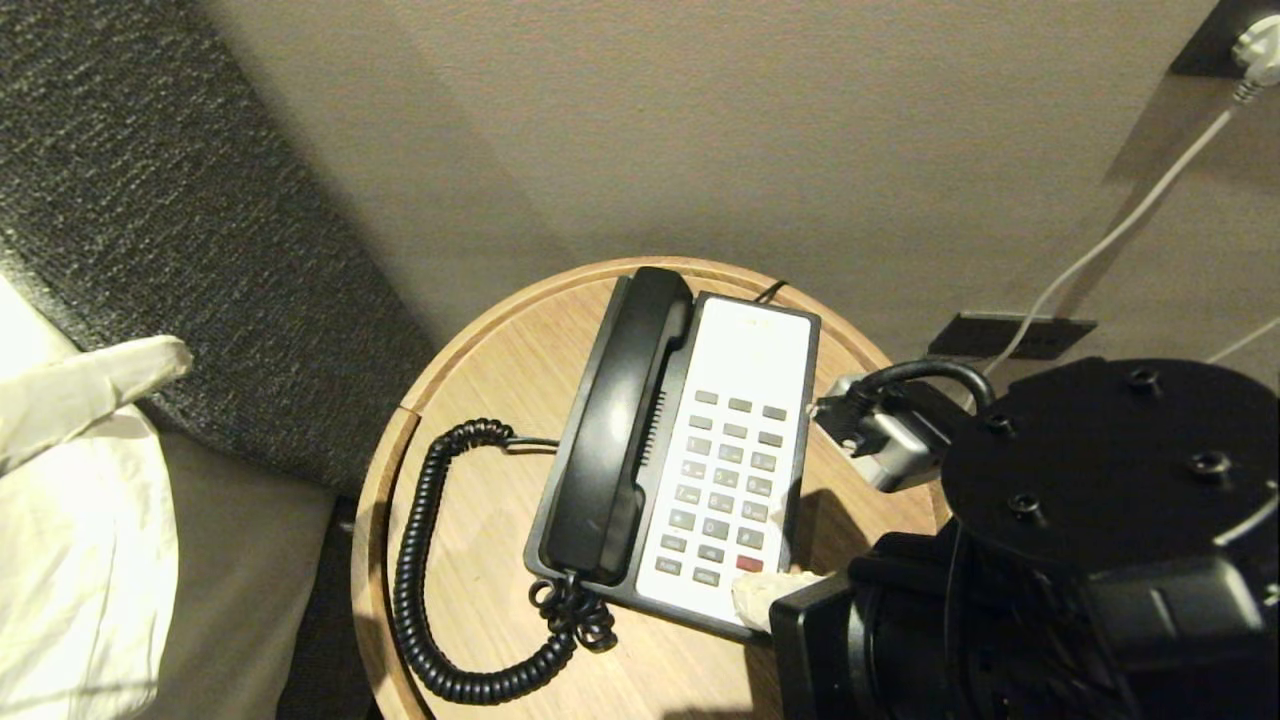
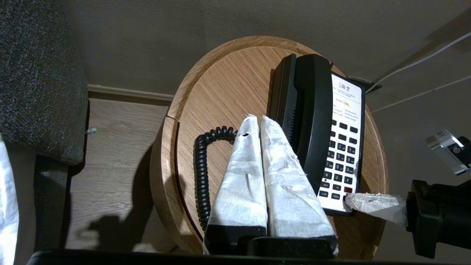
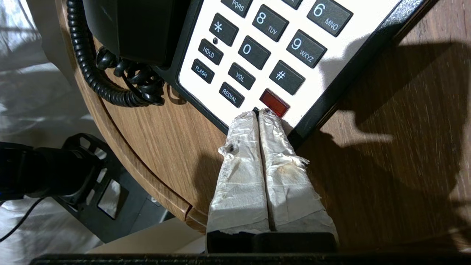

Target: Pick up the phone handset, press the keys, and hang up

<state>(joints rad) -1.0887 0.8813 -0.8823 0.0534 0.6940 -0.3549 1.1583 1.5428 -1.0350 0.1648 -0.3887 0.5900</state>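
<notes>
The black phone handset (image 1: 615,430) (image 2: 312,110) lies in its cradle on the left side of the phone base. Its coiled cord (image 1: 420,560) (image 2: 200,176) loops over the table. Grey keys (image 1: 730,480) (image 3: 257,48) fill the white faceplate, with a red button (image 3: 274,102) in the second-nearest row. My right gripper (image 3: 259,112) (image 1: 760,595) is shut with nothing in it. Its taped tips sit at the faceplate's near corner, right beside the red button. My left gripper (image 2: 257,117) (image 1: 165,360) is shut and empty, off to the left of the table and pointing towards the handset.
The phone stands on a small round wooden table (image 1: 480,380) against a beige wall. A dark upholstered panel (image 1: 150,180) and white bedding (image 1: 70,560) lie to the left. A white cable (image 1: 1120,230) runs down the wall on the right to a dark plate (image 1: 1010,335).
</notes>
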